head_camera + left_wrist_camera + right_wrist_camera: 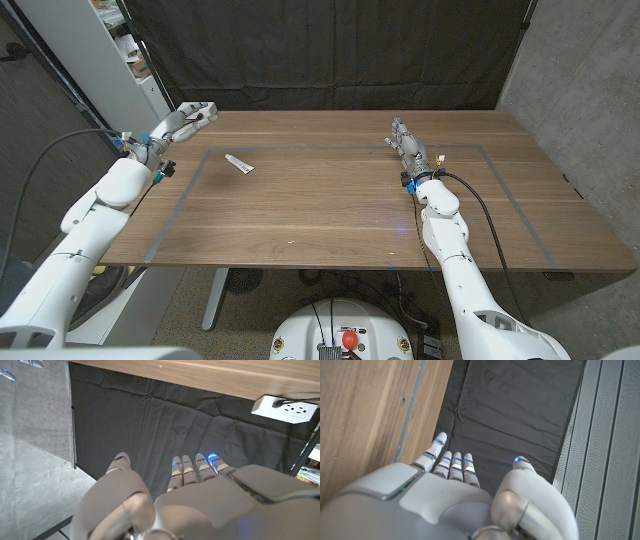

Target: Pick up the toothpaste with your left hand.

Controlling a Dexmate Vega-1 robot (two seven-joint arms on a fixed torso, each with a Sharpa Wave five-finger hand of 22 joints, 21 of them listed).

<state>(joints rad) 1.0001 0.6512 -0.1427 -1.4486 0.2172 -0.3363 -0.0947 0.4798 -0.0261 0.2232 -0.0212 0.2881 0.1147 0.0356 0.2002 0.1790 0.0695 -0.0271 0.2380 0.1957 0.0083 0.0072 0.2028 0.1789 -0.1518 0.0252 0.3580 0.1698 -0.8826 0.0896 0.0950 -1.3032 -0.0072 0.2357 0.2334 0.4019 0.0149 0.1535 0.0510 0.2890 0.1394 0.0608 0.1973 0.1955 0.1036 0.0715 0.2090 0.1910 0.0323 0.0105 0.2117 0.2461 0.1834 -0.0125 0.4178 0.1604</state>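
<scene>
A long wooden table [330, 215] with a thin rectangle marked on its top runs wide and bare, backed by a black curtain [330, 50], with a concrete wall [575, 90] on the robot's right and a white power strip [284, 408] fixed beside the table's edge. The left hand [185, 120] hangs at the far left corner of the table, fingers straight and apart, holding nothing, while the right hand [405, 143] sits over the far right part of the tabletop, its fingers likewise extended and empty. The small white toothpaste tube [239, 164] lies flat just inside the marked rectangle's far left corner, near the left hand but apart from it, with open wood on all sides.
</scene>
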